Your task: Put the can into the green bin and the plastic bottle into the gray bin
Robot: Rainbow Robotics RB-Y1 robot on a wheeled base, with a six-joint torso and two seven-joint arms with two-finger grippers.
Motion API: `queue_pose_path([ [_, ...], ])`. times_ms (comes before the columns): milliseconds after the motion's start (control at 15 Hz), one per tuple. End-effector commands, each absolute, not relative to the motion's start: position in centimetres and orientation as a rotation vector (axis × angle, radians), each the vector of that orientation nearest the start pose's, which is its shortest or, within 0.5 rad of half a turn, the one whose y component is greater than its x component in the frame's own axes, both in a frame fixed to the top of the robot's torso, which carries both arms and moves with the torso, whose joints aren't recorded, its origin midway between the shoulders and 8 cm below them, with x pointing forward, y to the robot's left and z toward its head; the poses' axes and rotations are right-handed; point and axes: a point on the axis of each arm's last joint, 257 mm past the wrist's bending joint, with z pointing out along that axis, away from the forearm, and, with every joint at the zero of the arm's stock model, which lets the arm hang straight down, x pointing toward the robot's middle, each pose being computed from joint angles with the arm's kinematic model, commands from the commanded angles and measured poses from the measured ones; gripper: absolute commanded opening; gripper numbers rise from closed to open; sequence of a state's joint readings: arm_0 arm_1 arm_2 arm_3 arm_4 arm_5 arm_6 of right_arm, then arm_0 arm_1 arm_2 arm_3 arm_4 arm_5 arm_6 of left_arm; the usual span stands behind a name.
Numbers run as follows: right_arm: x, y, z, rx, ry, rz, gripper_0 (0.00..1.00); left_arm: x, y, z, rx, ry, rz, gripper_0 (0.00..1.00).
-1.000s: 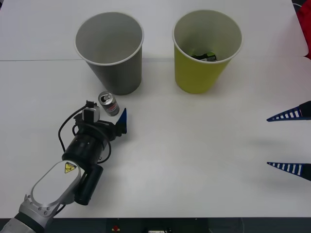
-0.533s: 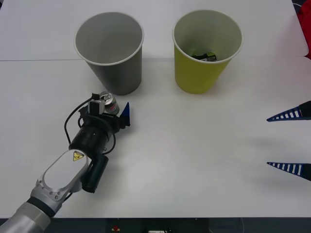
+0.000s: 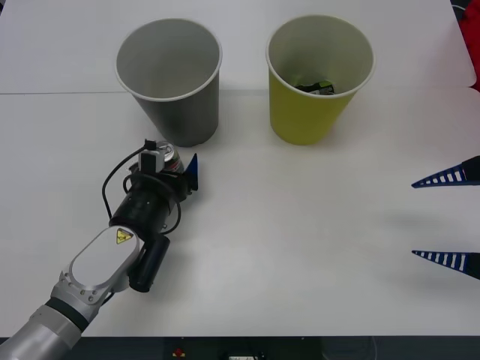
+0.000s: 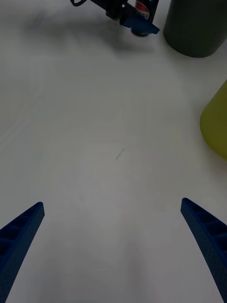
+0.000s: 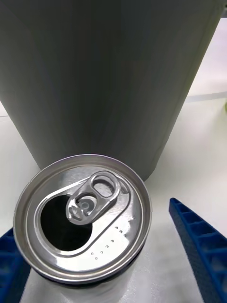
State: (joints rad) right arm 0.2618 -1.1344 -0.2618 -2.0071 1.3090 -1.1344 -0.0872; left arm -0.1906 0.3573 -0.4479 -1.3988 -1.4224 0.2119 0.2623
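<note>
The can [image 3: 172, 154] stands upright on the white table just in front of the gray bin [image 3: 169, 75]. In the left wrist view its silver top [image 5: 82, 215] with the pull-tab sits between my blue fingers [image 5: 201, 246], with a gap beside it. My left gripper [image 3: 180, 166] is open and straddles the can. The green bin [image 3: 319, 75] stands at the back right. My right gripper [image 3: 450, 219] hangs open at the right edge, far from both bins. In the right wrist view the can [image 4: 142, 10] shows its round logo. The plastic bottle is out of view.
A dark item with green marks [image 3: 316, 88] lies inside the green bin. The gray bin's wall [image 5: 109, 80] rises right behind the can. Bare white table [image 3: 300, 225] stretches between the two arms. A red thing [image 3: 471, 45] shows at the far right edge.
My left arm has moved forward toward the gray bin, bringing its open fingers around the can. The right arm has not moved.
</note>
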Motion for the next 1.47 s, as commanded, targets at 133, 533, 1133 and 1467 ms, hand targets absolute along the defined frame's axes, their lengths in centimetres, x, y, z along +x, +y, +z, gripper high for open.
queue_pose_path([
  [133, 34.1, -28.6, -16.7, -1.634, 1.596, 0.209, 1.0, 56.3, 15.8, -26.3, 0.201, 1.651, -0.135, 0.0],
  [533, 34.1, -28.6, -16.7, -1.634, 1.596, 0.209, 1.0, 55.5, 15.3, -26.3, 0.263, 1.654, -0.169, 0.0],
  [1133, 34.1, -28.6, -16.7, -1.634, 1.596, 0.209, 1.0, 46.6, 17.1, -24.2, 0.618, 1.645, -0.31, 0.0],
  [1467, 34.1, -28.6, -16.7, -1.634, 1.596, 0.209, 1.0, 43.1, 18.4, -21.4, 0.927, 1.607, -0.264, 0.0],
])
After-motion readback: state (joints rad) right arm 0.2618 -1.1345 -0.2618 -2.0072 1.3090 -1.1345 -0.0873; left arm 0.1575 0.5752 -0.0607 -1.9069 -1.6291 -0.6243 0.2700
